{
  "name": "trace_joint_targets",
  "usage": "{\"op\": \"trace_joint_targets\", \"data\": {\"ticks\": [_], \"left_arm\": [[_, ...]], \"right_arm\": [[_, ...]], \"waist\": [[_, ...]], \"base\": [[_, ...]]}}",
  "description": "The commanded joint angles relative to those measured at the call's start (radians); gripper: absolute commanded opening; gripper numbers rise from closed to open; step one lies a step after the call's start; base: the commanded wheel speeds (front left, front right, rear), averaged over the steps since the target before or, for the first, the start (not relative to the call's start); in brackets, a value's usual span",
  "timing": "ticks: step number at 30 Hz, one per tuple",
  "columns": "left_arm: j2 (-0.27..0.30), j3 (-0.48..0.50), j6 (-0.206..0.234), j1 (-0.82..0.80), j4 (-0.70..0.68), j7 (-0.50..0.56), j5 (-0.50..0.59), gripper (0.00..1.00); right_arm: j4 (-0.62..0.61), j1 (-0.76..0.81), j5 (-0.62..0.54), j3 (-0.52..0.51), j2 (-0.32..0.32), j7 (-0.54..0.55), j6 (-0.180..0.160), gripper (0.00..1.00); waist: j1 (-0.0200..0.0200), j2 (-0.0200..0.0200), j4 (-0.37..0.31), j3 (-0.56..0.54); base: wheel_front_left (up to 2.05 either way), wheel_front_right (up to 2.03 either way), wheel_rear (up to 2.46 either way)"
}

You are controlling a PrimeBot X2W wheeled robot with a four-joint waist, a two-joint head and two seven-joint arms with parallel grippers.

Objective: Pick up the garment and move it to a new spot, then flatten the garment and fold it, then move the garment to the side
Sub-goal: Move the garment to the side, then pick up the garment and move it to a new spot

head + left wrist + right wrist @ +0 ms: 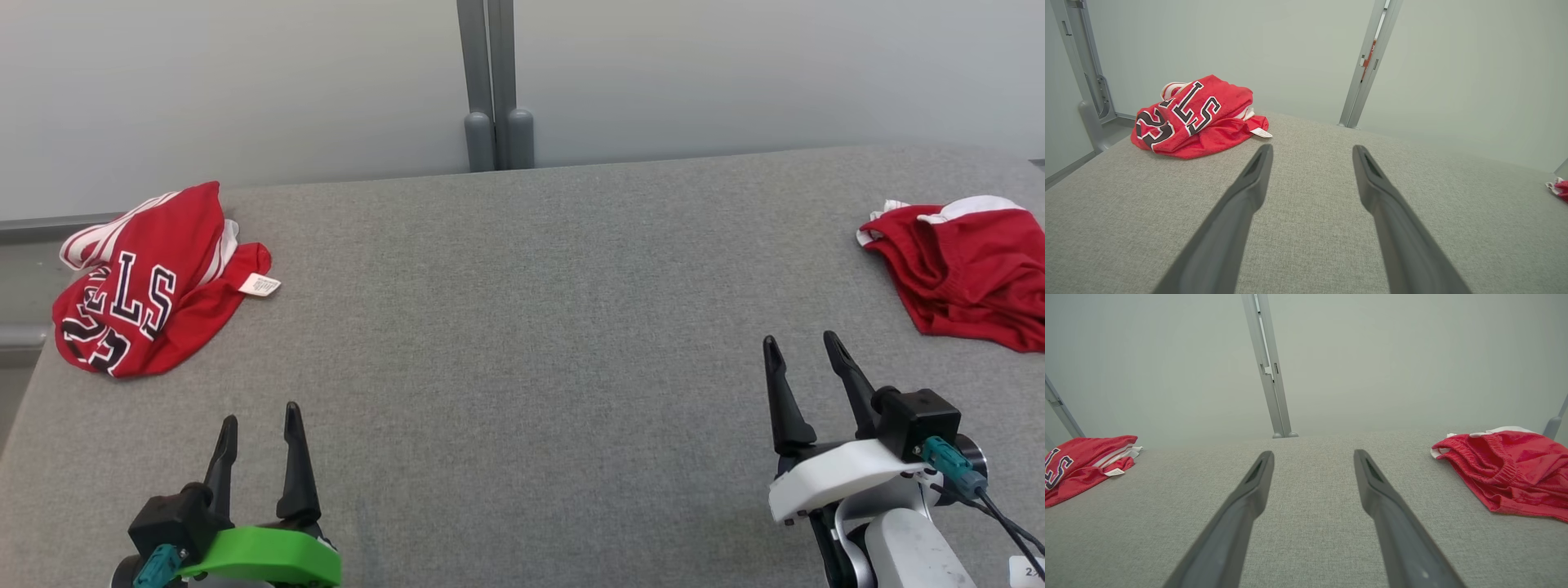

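Grey fabric-covered table (522,327), crumpled red jersey (147,286) at far left, red shorts (963,269) at far right

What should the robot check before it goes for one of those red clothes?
1. Left jaws open, holding nothing: ok.
2. Right jaws open, holding nothing: ok.
3. Jersey in plain sight, crumpled at the table's far left: ok.
4. Shorts lie apart at the far right, not tangled with the jersey: ok.
5. Room in the table's middle to lay a garment flat: ok.
6. Which garment is the one meant: cannot tell.
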Motion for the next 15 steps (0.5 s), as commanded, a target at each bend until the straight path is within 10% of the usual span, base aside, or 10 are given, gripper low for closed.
{"op": "trace_joint_targets", "data": {"ticks": [1,15], "left_arm": [[0.001,0.0,-0.003,-0.011,0.002,0.0,-0.007,1.0],[0.002,-0.003,0.003,-0.026,-0.008,0.0,0.015,1.0]], "right_arm": [[0.0,0.015,0.001,-0.001,0.0,0.002,-0.001,1.0],[-0.026,0.029,-0.007,-0.013,-0.001,-0.001,-0.001,1.0]], "waist": [[0.0,0.0,0.002,0.001],[0.0,0.0,0.199,0.014]], "base": [[0.0,0.0,0.0],[0.0,0.0,0.0]]}}
